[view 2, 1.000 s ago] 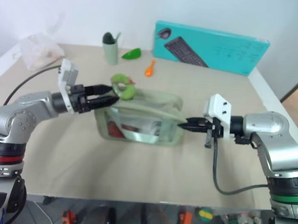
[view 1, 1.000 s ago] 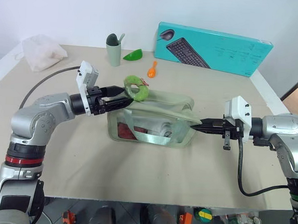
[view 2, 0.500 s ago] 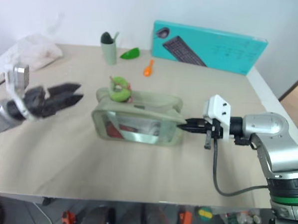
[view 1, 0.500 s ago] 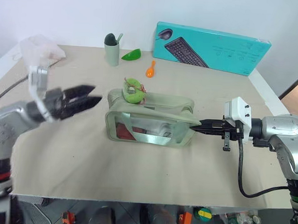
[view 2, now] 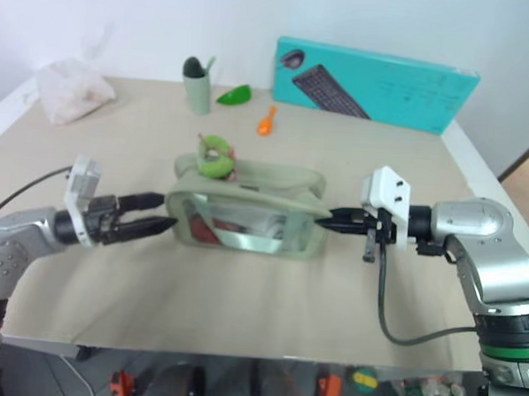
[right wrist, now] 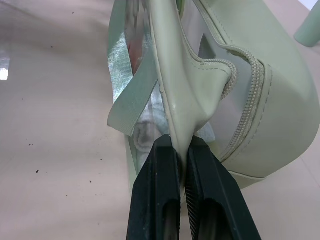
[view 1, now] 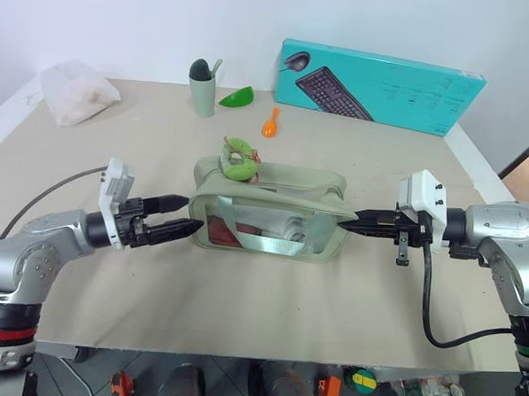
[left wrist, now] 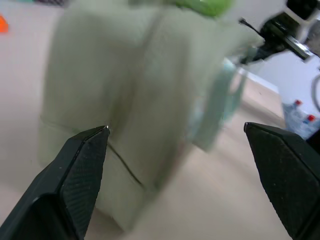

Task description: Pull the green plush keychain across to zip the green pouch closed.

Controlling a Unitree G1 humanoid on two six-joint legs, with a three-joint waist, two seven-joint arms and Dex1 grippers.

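Since the earlier frame, the left pincer (view 1: 181, 226) has let go of the green plush keychain (view 1: 240, 159) and dropped low beside the green pouch (view 1: 268, 211); the zipper is still open.

Left eye view: the keychain rests atop the pouch's left end, mid-tabletop (view 1: 241, 312). The right pincer (view 1: 352, 224) pinches the pouch's right end.

Left wrist view: fingers (left wrist: 75, 170) spread wide, empty, facing the pouch's end.

Right wrist view: fingers pressed on a fabric fold. The pouch seems soft and light; the fuzzy charm is the best handle.
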